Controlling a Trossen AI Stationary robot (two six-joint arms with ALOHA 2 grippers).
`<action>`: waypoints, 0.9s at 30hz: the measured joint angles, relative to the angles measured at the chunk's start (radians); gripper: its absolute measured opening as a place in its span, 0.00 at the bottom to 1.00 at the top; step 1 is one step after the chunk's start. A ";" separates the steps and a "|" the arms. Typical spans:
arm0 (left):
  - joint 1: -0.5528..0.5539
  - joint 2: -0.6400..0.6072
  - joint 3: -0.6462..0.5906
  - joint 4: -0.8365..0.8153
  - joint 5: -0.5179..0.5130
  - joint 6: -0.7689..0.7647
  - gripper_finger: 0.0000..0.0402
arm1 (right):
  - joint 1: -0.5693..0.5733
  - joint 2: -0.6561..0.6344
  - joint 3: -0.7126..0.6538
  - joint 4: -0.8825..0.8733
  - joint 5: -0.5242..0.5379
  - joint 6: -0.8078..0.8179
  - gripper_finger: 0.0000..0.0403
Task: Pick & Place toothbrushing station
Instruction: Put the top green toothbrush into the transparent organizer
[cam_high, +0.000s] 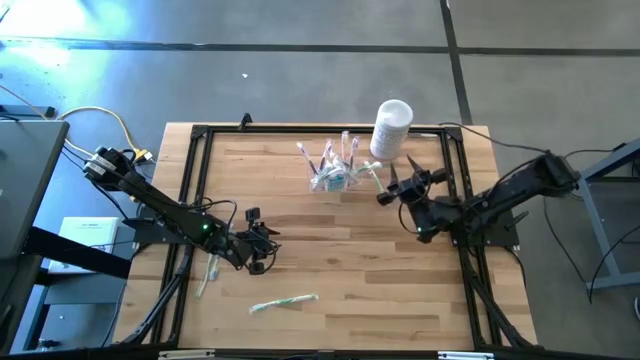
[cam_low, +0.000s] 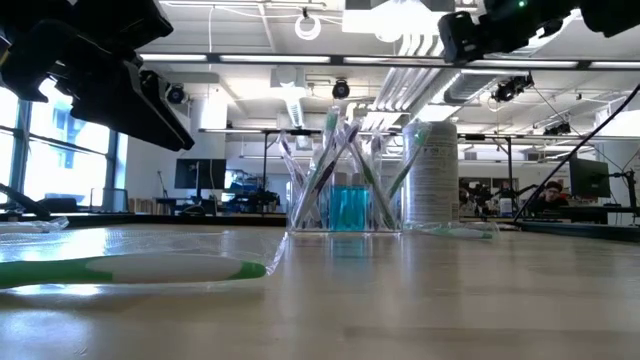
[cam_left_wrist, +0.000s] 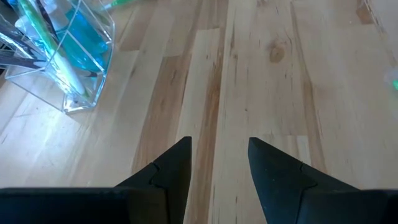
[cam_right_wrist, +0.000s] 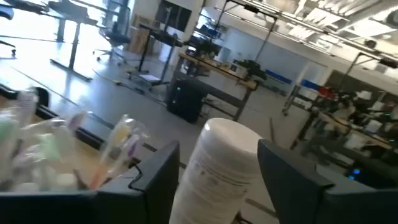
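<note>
**Meanwhile, the clear holder stands by the far edge with both grippers apart from it**

Meanwhile, the toothbrushing station (cam_high: 335, 172) stands on the worktop (cam_high: 330, 260) near the middle of its far edge, a clear plastic holder with upright compartments. Wrapped toothbrushes lean out of it at several angles, and a blue item (cam_low: 349, 208) sits inside. Just beside it, toward the far right corner, stands a white cylindrical container (cam_high: 391, 128); whether the two touch cannot be told.

The right gripper (cam_high: 391, 184) hangs above the worktop next to the station, on the side toward the right edge. Its jaws stand open with nothing between them; in its wrist view the white container (cam_right_wrist: 219, 174) shows through the gap, farther off.

The left gripper (cam_high: 262, 243) is nearer the left edge, well apart from the station. Its fingers (cam_left_wrist: 171, 171) are parted over bare wood and hold nothing.

Three more wrapped toothbrushes lie flat: one (cam_high: 283, 302) near the near edge, another (cam_high: 209, 273) close to the left edge beside the left arm, and a third just right of the holder, by the white container.
</note>
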 joint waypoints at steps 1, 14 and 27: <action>0.000 0.000 0.000 0.000 0.000 0.000 0.38 | 0.010 0.001 -0.001 -0.003 0.001 0.018 0.51; 0.000 0.000 0.000 -0.027 0.057 -0.021 0.38 | 0.111 0.019 -0.031 -0.275 -0.003 0.463 0.43; 0.000 0.000 0.000 -0.039 0.066 -0.048 0.38 | 0.050 0.019 -0.129 -0.621 -0.605 1.073 0.43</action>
